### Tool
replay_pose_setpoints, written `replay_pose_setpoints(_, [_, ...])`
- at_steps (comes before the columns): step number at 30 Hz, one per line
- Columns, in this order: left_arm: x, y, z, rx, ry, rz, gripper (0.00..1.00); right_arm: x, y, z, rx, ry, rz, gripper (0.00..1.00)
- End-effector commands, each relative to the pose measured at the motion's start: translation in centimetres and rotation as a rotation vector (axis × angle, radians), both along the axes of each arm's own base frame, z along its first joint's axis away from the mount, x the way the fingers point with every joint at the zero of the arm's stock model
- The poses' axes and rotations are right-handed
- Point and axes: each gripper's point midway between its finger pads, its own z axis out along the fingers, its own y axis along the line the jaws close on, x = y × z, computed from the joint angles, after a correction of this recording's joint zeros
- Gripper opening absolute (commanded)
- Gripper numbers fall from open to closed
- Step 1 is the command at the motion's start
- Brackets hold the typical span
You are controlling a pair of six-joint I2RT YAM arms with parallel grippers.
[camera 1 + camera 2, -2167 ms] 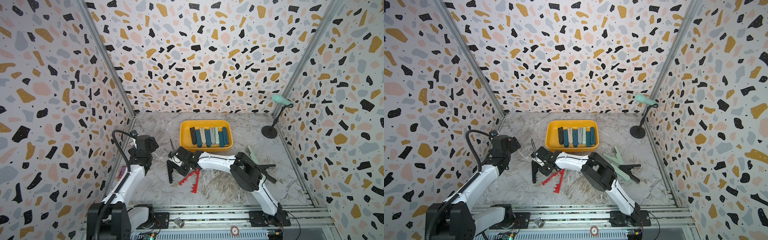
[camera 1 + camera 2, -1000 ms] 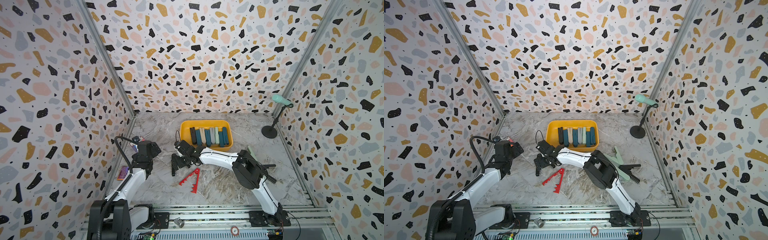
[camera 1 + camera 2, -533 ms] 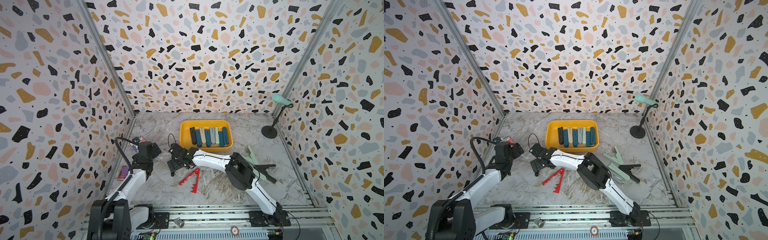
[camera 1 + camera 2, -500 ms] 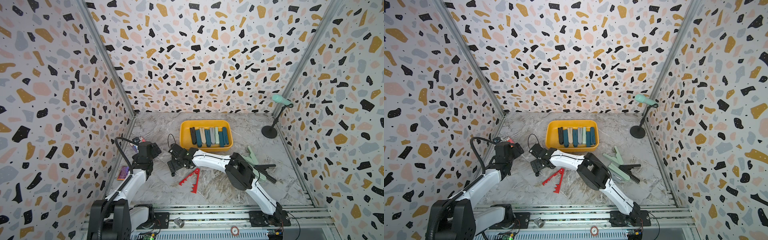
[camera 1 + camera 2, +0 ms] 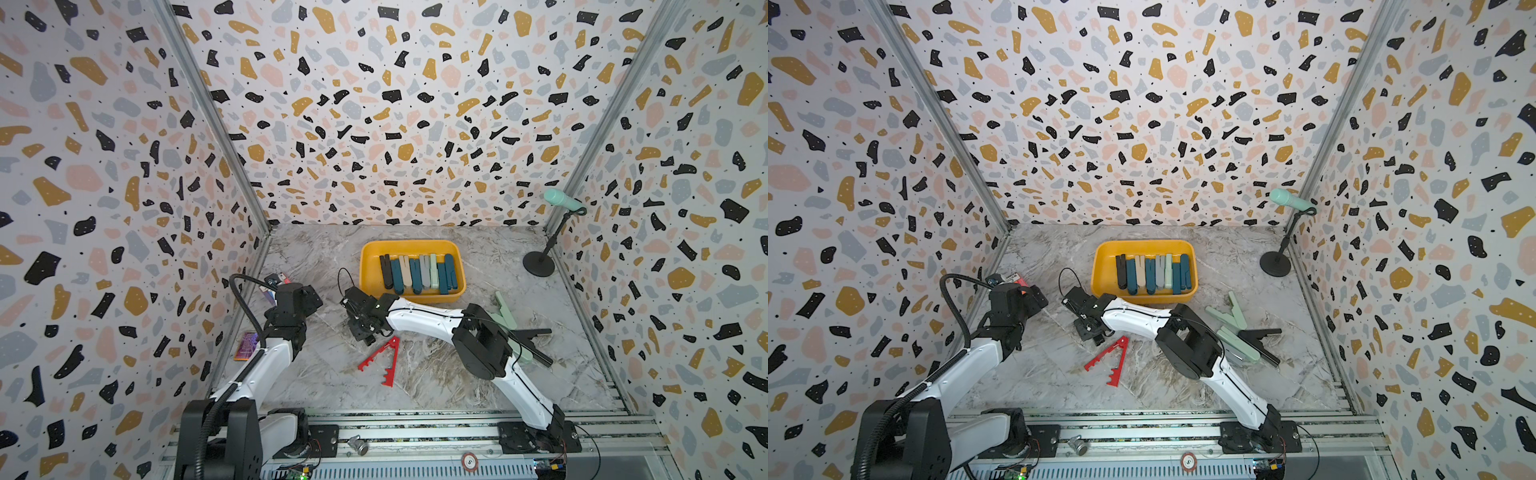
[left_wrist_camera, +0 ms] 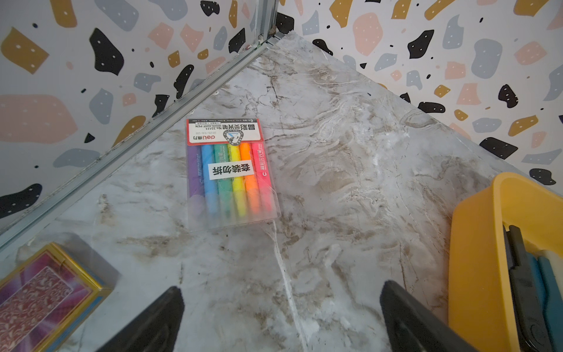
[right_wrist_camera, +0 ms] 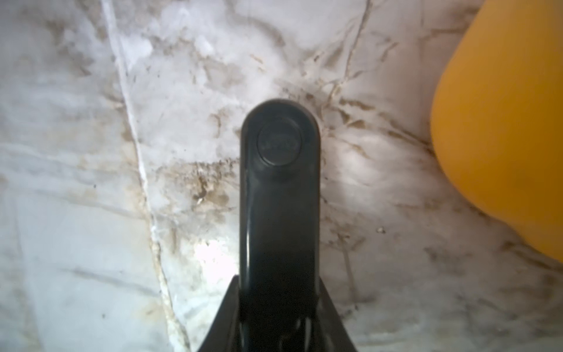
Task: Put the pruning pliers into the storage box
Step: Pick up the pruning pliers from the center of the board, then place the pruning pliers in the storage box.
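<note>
- Pruning pliers point(image 7: 278, 198), a dark pair folded shut, sit clamped between the right gripper's point(image 5: 365, 334) fingers, over the table point(image 5: 316, 374) just outside the storage box point(image 5: 411, 245).
- A row of pliers point(image 5: 417, 274) lies inside the box.
- A red pair point(image 5: 384, 359) lies splayed on the table beside that gripper.
- A mint pair point(image 5: 1236, 311) and a black pair point(image 5: 1264, 332) lie further right.
- The left gripper point(image 6: 281, 289) has its fingers wide apart and holds nothing.

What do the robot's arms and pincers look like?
Both arms are white shells with black joints. The left arm carries a thick ribbed black hose, the right arm a thin black cable. The left pincer and right pincer are black with tapered fingers.
</note>
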Motion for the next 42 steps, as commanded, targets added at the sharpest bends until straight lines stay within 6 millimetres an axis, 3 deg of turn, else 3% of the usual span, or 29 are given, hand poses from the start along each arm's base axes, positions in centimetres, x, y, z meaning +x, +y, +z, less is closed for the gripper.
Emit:
replay_pose_setpoints(1, [0.1, 0.2, 0.5, -0.009, -0.042, 0.014, 0.99, -1.2, -1.0, 0.1, -0.001, 0.057, 0.027, 0.04])
replay_pose_setpoints(6, [0.2, 0.3, 0.9, -0.005, -0.053, 0.021, 0.99, -0.9, 0.6, 5.7, 0.170, 0.020, 0.035, 0.04])
replay_pose_setpoints(12, [0.2, 0.3, 1.0, -0.003, -0.054, 0.014, 0.99, 1.8, -1.0, 13.2, 0.375, -0.067, -0.028, 0.05])
replay_pose_setpoints(19, [0.7, -0.4, 0.7, -0.031, -0.061, -0.013, 0.99, 6.3, -3.3, 17.5, 0.501, -0.154, -0.129, 0.08])
replay_pose_setpoints(22, [1.1, -0.9, 0.8, -0.051, -0.075, -0.036, 1.00, 9.4, -4.7, 17.6, 0.508, -0.173, -0.222, 0.09])
replay_pose_setpoints(26, [1.7, -2.5, 0.8, -0.074, -0.082, -0.096, 0.99, 12.3, -5.1, 15.6, 0.529, -0.135, -0.306, 0.12])
replay_pose_setpoints(35, [3.3, -7.2, 0.4, -0.111, -0.066, -0.269, 0.99, 16.2, -3.5, 12.1, 0.539, -0.091, -0.393, 0.20])
replay_pose_setpoints(42, [3.6, -8.2, -0.5, -0.118, -0.036, -0.303, 0.99, 18.1, -2.4, 10.2, 0.519, -0.069, -0.433, 0.30])
